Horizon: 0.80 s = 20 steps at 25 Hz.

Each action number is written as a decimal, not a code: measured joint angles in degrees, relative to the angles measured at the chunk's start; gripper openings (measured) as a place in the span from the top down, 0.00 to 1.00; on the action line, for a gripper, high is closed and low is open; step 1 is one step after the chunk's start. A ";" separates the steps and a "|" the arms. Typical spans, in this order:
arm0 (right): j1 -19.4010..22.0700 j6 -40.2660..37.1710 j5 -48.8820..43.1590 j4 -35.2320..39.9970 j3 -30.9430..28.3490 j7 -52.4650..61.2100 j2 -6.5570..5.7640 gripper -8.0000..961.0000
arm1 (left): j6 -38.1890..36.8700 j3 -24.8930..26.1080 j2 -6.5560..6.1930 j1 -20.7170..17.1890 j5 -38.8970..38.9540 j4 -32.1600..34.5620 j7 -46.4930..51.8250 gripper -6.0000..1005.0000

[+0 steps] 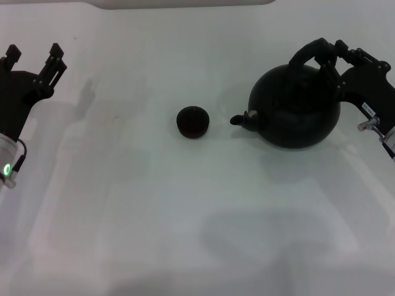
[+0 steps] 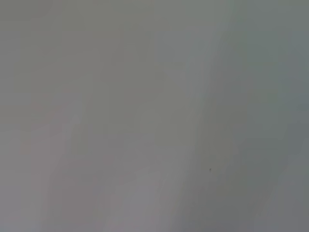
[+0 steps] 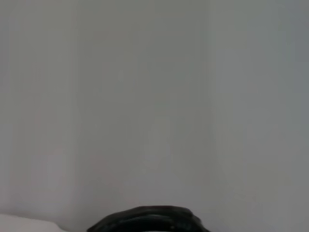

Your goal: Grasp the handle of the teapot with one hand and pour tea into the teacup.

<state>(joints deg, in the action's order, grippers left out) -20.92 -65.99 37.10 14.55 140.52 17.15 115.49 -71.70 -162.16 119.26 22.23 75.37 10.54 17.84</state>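
My right claw [image 1: 338,58] is at the right end of the handle [image 1: 311,52], its fingers set on either side of the hoop. It is opening to let go of the handle. The teapot [image 1: 295,108] stands upright on the white desk [image 1: 185,216], spout [image 1: 242,119] pointing toward the teacup [image 1: 192,121]. The teacup sits near the spout, apart from it, at the middle of the desk. My left claw [image 1: 36,58] hangs at the far left edge, fingers spread, holding nothing, well apart from both items.

Assessment: the grasp is being released; nothing shows a pour begun. The next move calls for letting go of the handle and drawing the right claw away.
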 joint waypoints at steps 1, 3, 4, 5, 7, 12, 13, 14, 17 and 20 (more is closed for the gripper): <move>0.00 0.02 0.00 -0.08 -0.08 0.61 0.00 0.72 | 0.00 0.00 0.00 0.00 -0.01 0.00 0.00 0.12; 0.02 0.04 0.00 -0.26 -0.28 1.79 0.00 0.66 | -0.02 0.00 0.00 0.00 -0.02 0.01 0.00 0.12; 0.04 0.05 0.00 -0.29 -0.32 2.20 0.00 0.64 | -0.02 0.00 0.00 0.00 -0.03 0.01 0.00 0.12; 0.16 0.05 -0.01 -0.30 -0.32 2.71 0.00 0.62 | -0.02 0.00 0.00 0.00 -0.03 0.00 0.00 0.12; 0.57 -0.16 -0.07 -0.32 -0.29 3.60 0.00 0.57 | -0.02 0.00 0.00 0.00 -0.05 -0.02 0.00 0.12; 2.11 -2.08 -0.36 -0.35 -0.04 5.90 -0.05 0.46 | -0.02 0.00 0.00 0.00 -0.05 -0.02 0.00 0.12; 2.47 -2.82 -0.36 -0.39 0.04 6.21 -0.06 0.44 | -0.02 0.00 0.00 0.00 -0.05 -0.01 0.00 0.12; 2.99 -4.03 -0.37 -0.44 0.07 6.44 -0.07 0.32 | -0.02 0.00 0.00 0.00 -0.05 0.00 0.00 0.12; 4.46 -6.74 -0.37 -0.52 0.09 6.64 -0.08 0.16 | -0.03 0.00 0.01 0.02 -0.05 0.01 0.00 0.12; 6.07 -8.28 -0.33 -0.90 -0.20 7.10 -0.09 0.10 | -0.02 0.00 0.00 0.13 -0.05 0.04 0.00 0.12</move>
<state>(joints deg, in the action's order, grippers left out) -14.85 -74.26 36.78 13.65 140.32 24.26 115.40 -71.72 -162.16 119.26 22.36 75.32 10.58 17.84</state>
